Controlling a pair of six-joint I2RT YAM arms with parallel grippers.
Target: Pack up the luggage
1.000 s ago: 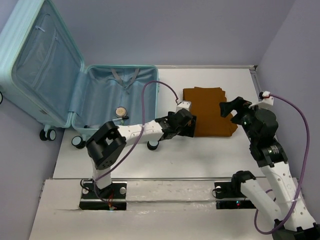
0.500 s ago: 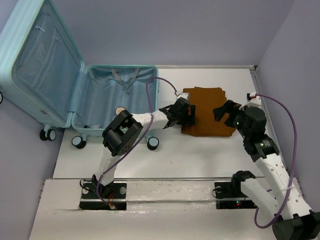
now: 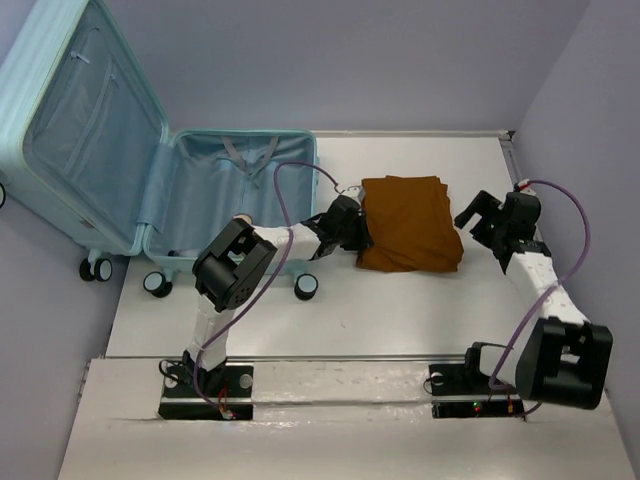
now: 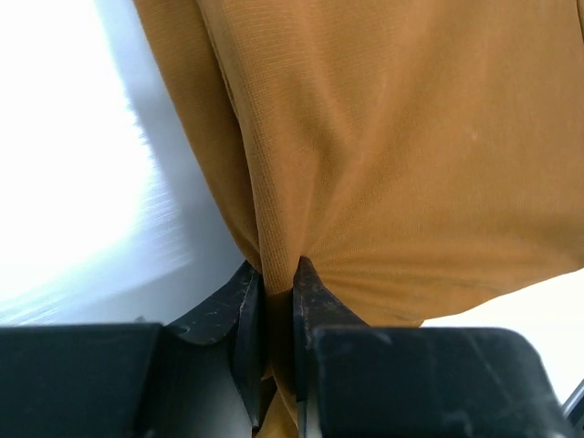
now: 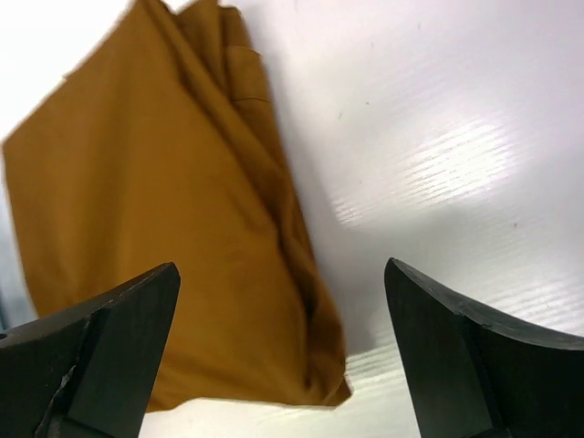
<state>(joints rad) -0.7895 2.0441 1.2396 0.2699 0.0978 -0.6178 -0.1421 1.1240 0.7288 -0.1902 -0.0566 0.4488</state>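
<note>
The luggage, a pale aqua hard-shell suitcase, lies open at the left of the table with its lid leaning back. A folded ochre-brown garment lies on the white table to its right. My left gripper is shut on the garment's left edge; in the left wrist view a fold of the cloth is pinched between the two black fingers. My right gripper hovers open just right of the garment, its fingertips wide apart with nothing between them.
Inside the suitcase base lies a small round tan object, half hidden by the left arm. The suitcase's casters stick out over the table. Lavender walls close in the back and right sides.
My left gripper has come down onto the garment's left edge and shut on it. The right arm came down beside the garment's right side, still open. The garment is bunched up slightly.
</note>
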